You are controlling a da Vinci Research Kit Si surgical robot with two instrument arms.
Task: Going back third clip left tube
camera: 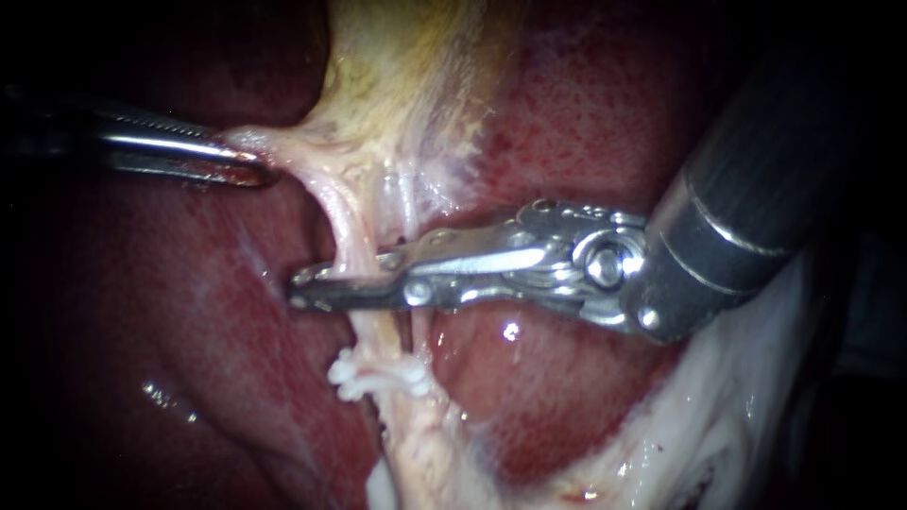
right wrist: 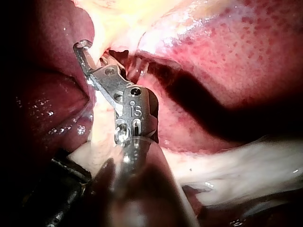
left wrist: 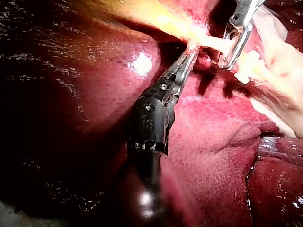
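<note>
Underneath everything, dark red liver (camera: 586, 123), wet, glossy and finely speckled, in folds across all three views. Directly on it, yellowish tissue (camera: 397, 66) at the top of the endoscope view, narrowing into pale tissue (camera: 307, 156) and a thin pinkish tube (camera: 354, 236) down the middle. Across the tube lower down, a white clip (camera: 378, 373), perhaps more than one, too bunched to separate. Along the lower right, a broad white fatty band (camera: 718, 425) against the liver.

Speckled red liver (camera: 586, 113), pale pink tube (camera: 350, 236)
</note>
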